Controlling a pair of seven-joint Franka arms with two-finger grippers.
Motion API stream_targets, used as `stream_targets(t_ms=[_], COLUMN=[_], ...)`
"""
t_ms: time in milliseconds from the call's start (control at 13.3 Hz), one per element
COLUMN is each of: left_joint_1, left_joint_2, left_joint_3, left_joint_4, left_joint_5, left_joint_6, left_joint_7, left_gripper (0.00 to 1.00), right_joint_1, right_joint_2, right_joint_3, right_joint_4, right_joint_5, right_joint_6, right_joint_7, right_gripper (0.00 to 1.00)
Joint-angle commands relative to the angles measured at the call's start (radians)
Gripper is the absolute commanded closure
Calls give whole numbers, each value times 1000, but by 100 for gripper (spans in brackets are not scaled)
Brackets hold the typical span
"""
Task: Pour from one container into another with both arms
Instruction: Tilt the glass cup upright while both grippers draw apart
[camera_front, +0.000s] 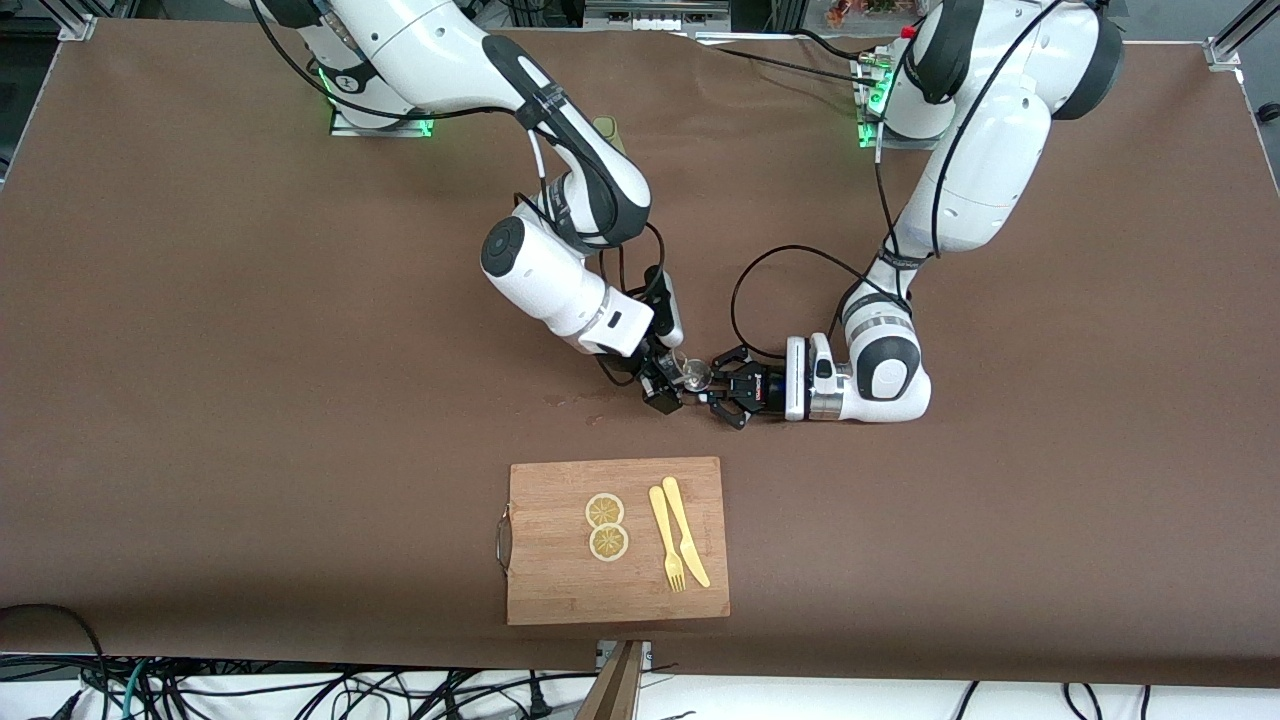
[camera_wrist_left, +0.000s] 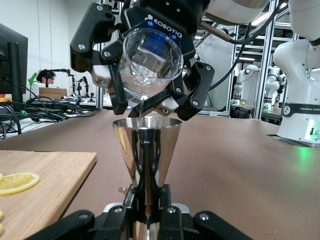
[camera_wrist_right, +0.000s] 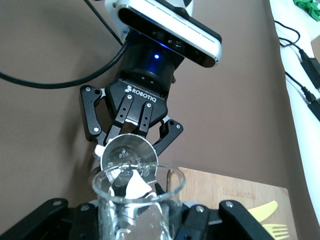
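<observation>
brown cloth covers the big table (camera_front: 200, 400), and my two white jointed arms reach over it toward the middle. my right arm (camera_front: 540, 250) comes from the right arm's end, my left arm (camera_front: 950, 200) from the left arm's end.

nearer to the front camera than both my grippers lies a rectangular wooden cutting board (camera_front: 560, 590). on it lie two round yellow lemon slices (camera_front: 606, 526), and beside them a yellow plastic fork (camera_front: 666, 540) and a yellow plastic knife (camera_front: 686, 532), toward the left arm's end of the board.

my left gripper (camera_front: 722, 394) is low over the table and its jaws are closed on a shiny metal cone-shaped measuring cup (camera_wrist_left: 146, 150), which stands upright. my right gripper (camera_front: 668, 385) is just above it, and its jaws are closed around a small clear glass beaker (camera_wrist_left: 150, 62). the beaker is tilted with its mouth over the metal cup, and a thin stream of clear liquid (camera_wrist_left: 142, 106) falls from its lip into the cup.
</observation>
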Motion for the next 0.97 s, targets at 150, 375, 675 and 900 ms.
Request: stream_targets(t_ms=[150, 375, 675, 900], left_joint_1=[-9, -9, -5, 16], left_joint_2=[-12, -12, -15, -23], left_joint_3=[0, 0, 3, 9], left_joint_4=[-4, -3, -4, -4], left_joint_5=[-15, -15, -14, 18], left_joint_6=[24, 22, 18, 9], left_joint_7=[50, 52, 52, 50], left_gripper=[100, 100, 100, 100], right_joint_1=[-13, -62, -101, -172], right_joint_2=[-29, -69, -94, -104], right_joint_3=[-4, -6, -7, -8], right_joint_4=[-12, -12, -12, -12], right_joint_5=[86, 134, 189, 203], right_joint_6=[-46, -184, -280, -391], right_joint_7=[32, 29, 19, -29], right_gripper=[100, 100, 100, 100])
